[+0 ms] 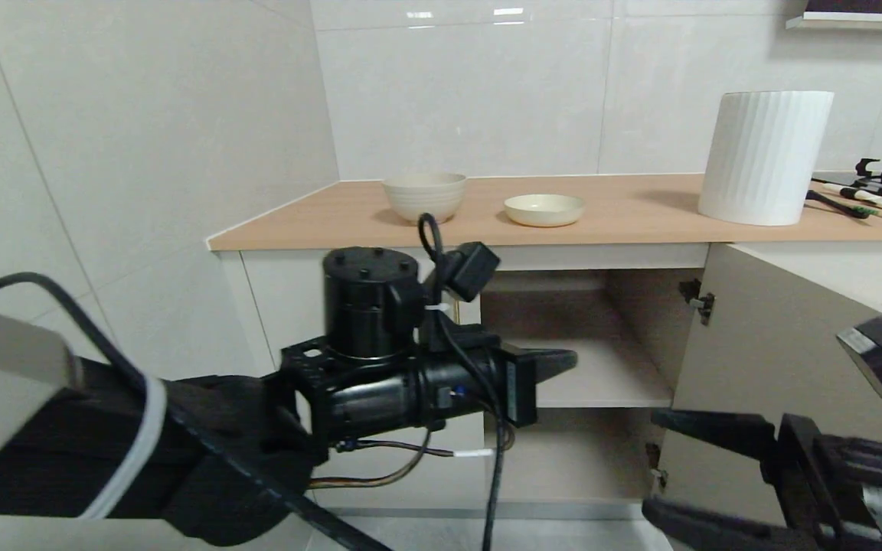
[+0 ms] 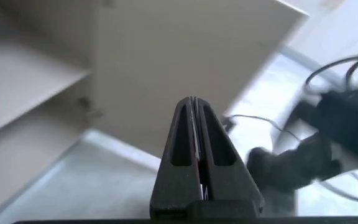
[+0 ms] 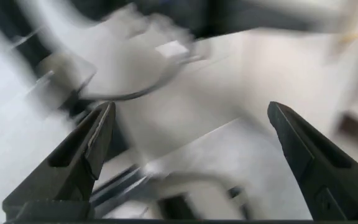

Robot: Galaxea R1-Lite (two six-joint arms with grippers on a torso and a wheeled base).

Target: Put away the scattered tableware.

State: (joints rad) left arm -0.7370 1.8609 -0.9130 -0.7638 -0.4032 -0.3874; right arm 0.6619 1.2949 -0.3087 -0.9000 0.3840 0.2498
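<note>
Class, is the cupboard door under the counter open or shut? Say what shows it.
Open. The cupboard door stands swung out on its hinge, and the shelf inside shows.

No text, label, number or sign can be read on anything in these views.
</note>
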